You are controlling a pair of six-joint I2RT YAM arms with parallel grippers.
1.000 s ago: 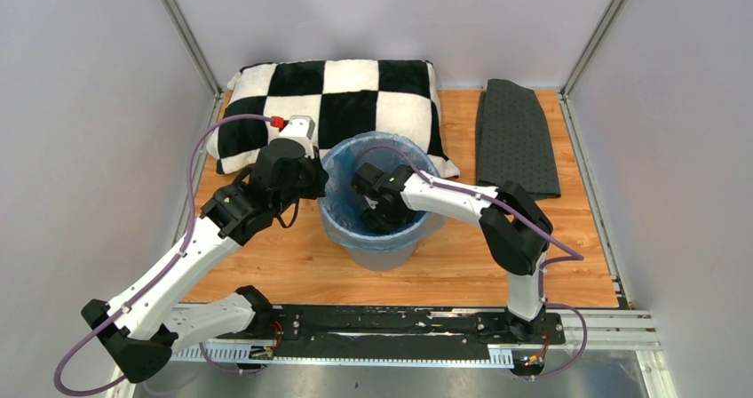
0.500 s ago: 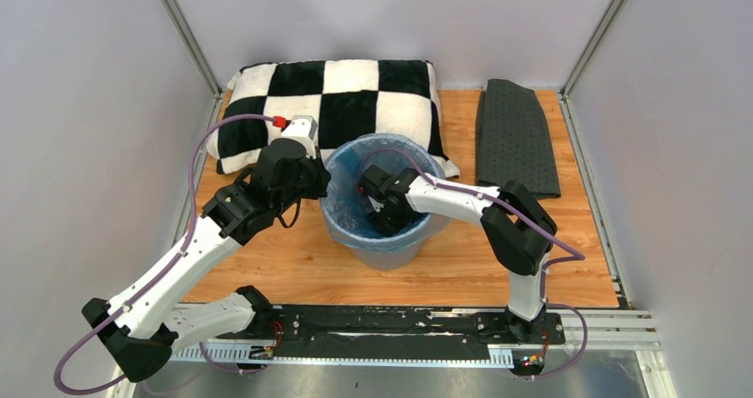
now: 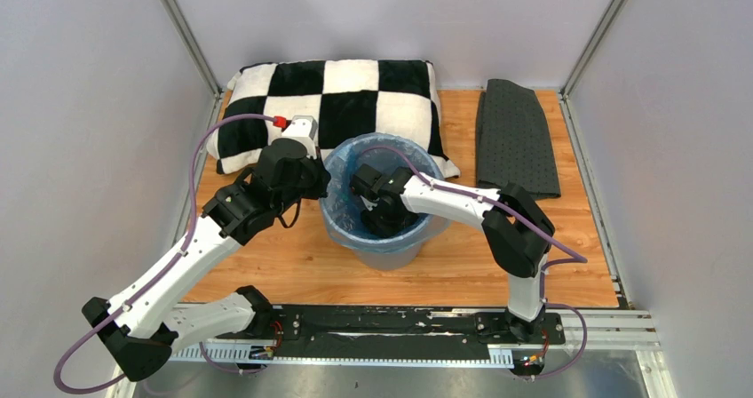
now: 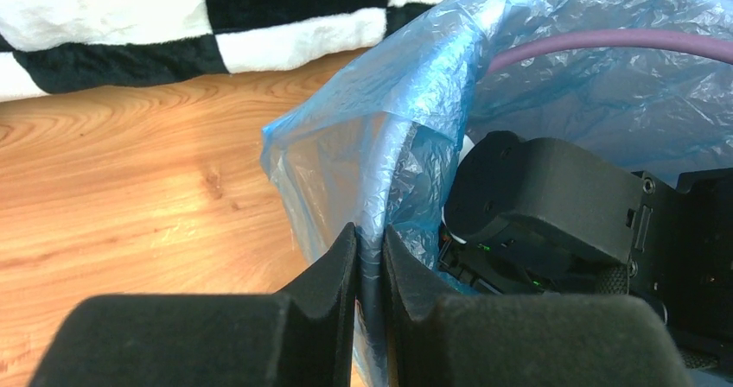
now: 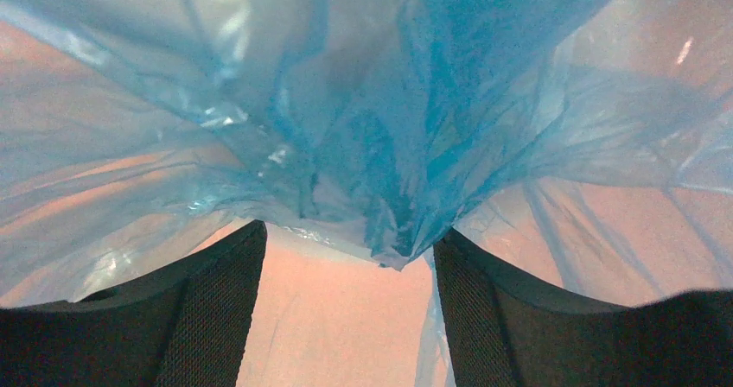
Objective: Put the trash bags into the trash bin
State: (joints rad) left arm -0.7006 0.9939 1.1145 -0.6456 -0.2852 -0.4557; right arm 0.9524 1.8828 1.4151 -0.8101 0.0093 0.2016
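The round light-grey trash bin [image 3: 387, 254] stands mid-table, lined with the light-blue trash bag [image 3: 343, 169], whose edge folds over the rim. My left gripper [image 3: 322, 187] is shut on the bin's left rim with the bag over it. In the left wrist view the jaws [image 4: 370, 231] pinch rim and plastic [image 4: 415, 102] together. My right gripper [image 3: 380, 222] reaches down inside the bin. In the right wrist view it [image 5: 350, 233] is open and empty, with crumpled bag plastic [image 5: 372, 128] hanging just beyond its fingertips and the bin's inner surface [image 5: 346, 318] between them.
A black-and-white checkered pillow [image 3: 337, 96] lies just behind the bin and touches its back. A dark grey dotted folded mat [image 3: 515, 136] lies at the back right. Grey walls enclose the wooden table [image 3: 293, 265] on three sides.
My right gripper has stayed nearly in place inside the bin. The left arm and the bin have stayed put.
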